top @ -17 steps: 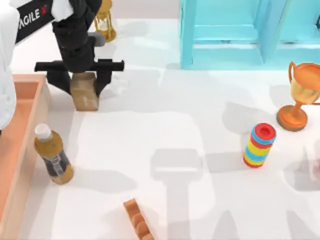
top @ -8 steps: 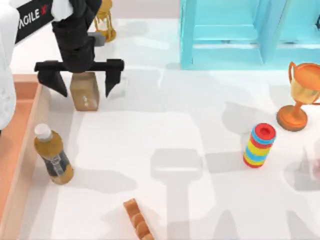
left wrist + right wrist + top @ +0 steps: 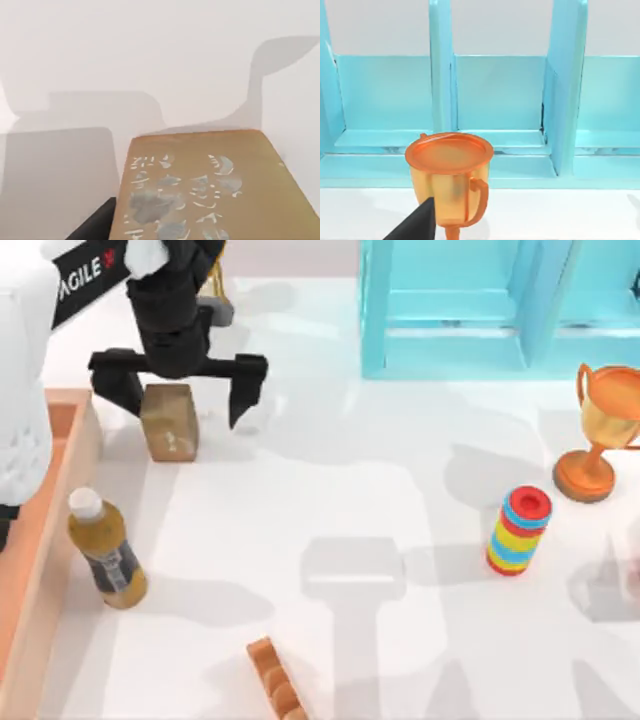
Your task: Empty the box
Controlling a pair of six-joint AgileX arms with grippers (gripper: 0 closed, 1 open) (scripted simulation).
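The box (image 3: 40,540), a shallow tray of light orange-brown wood with a thick raised rim, runs down the left edge of the top view and is cut off by the frame, with the white body of the left arm covering part of it — the stretch of its floor that shows is bare. Just outside its right rim a bottle (image 3: 105,550) of amber liquid with a white cap and dark label stands on the white bench (image 3: 330,500). At the upper left, the left gripper (image 3: 175,390) hangs over a small tan block (image 3: 168,421), its black fingers (image 3: 243,388) spread wide, one to either side of the block and clear of it. The left wrist view shows the block's printed face (image 3: 200,195) close up, cut by the lower edge. A turquoise crate (image 3: 500,310) fills the upper right, its compartments bare where visible; an orange trophy cup (image 3: 600,435) stands at the right edge, partly cropped. The right wrist view faces that cup (image 3: 449,175) before the crate — I cannot tell how the right gripper's fingers stand. A striped stack of rings (image 3: 519,531) stands right of centre; a ridged orange piece (image 3: 275,680) is clipped by the lower edge.
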